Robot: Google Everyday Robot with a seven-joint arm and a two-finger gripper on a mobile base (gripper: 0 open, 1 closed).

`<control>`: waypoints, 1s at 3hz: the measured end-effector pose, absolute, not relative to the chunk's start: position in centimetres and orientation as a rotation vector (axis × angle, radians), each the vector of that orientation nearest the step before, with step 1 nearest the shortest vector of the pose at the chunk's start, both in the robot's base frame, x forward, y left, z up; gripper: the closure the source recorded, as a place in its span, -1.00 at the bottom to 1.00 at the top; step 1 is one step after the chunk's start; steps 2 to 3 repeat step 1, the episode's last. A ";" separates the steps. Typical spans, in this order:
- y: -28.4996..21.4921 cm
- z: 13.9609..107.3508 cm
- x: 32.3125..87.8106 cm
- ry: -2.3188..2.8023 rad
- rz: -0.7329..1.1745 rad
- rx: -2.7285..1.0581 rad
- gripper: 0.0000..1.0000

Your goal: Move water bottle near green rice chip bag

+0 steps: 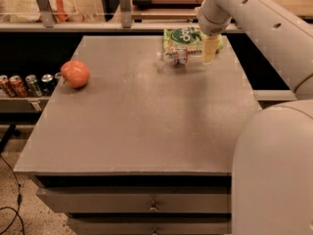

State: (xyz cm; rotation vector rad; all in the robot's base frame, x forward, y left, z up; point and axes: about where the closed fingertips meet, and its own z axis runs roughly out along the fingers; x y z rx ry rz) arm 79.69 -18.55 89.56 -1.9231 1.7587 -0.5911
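You have one view. It looks down steeply from above the near edge of the table (pixel 146 126), facing twelve o'clock, close enough that the tabletop fills most of the picture. The robot's white body (pixel 274 175) crowds the corner at five o'clock. From there the arm (pixel 254 18) runs up to one o'clock, where the gripper (pixel 209 52) hangs beside the water bottle (pixel 177 57) and the green rice chip bag (pixel 186 35) at the far edge. Cans (pixel 27 84) stand at nine o'clock, off the table's left side.

Quantities on table (pixel 137 126): one water bottle (pixel 178 57), one green rice chip bag (pixel 184 35), one apple (pixel 75 74). Side shelf (pixel 19 104): at least four cans (pixel 32 85). One gripper (pixel 208 57), at the bottle's right end.
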 end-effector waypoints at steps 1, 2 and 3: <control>-19.1 90.6 79.6 1.754 -0.606 -1.900 -1.00; -19.1 90.6 79.6 1.754 -0.606 -1.900 -1.00; -19.1 90.6 79.6 1.754 -0.606 -1.900 -1.00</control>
